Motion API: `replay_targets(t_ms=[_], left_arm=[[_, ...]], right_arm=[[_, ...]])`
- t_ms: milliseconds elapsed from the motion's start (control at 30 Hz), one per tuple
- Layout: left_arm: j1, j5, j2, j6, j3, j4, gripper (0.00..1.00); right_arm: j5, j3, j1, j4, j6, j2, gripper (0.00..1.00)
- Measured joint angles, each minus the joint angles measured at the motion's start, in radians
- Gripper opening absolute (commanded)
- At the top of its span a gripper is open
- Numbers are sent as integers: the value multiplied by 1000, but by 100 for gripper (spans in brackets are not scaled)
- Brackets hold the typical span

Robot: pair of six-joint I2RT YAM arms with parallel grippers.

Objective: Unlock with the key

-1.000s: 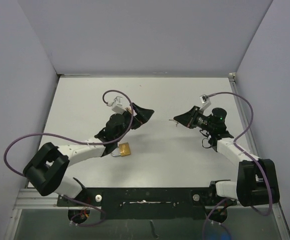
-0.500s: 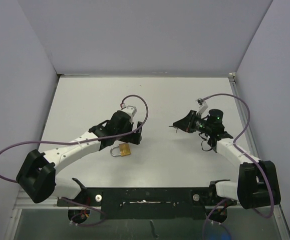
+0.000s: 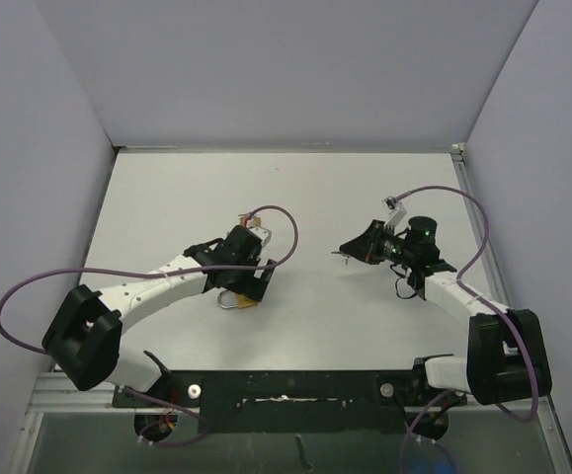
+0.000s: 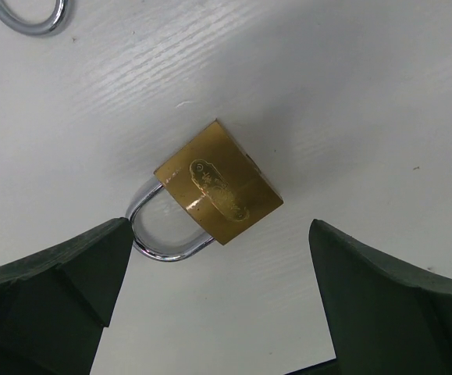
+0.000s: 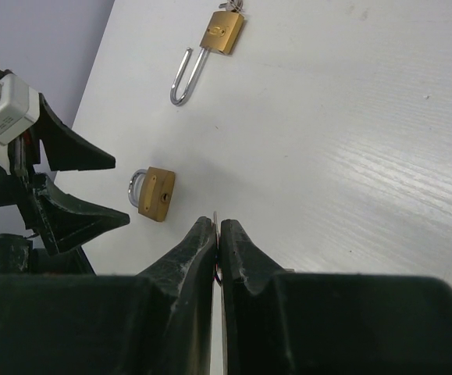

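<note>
Two padlocks, one held key

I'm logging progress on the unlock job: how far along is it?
Done: the right gripper is shut on the key. In hand: the open left gripper hangs over the padlock, which lies flat, not gripped. Left: grip the padlock, insert the key and turn it; the shackle looks closed.

Padlock body looking like worn brass, its shackle shining as glossy chrome, table showing white matt grain, left gripper fingers looking like dark matt plastic
</note>
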Motion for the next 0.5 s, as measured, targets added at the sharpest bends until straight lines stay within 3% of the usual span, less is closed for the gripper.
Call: replay_targets(t_ms=[500], left_arm=[[1,63,28,-145,-90,8,98]], right_arm=[[-4,-6,0,7,0,7,0]])
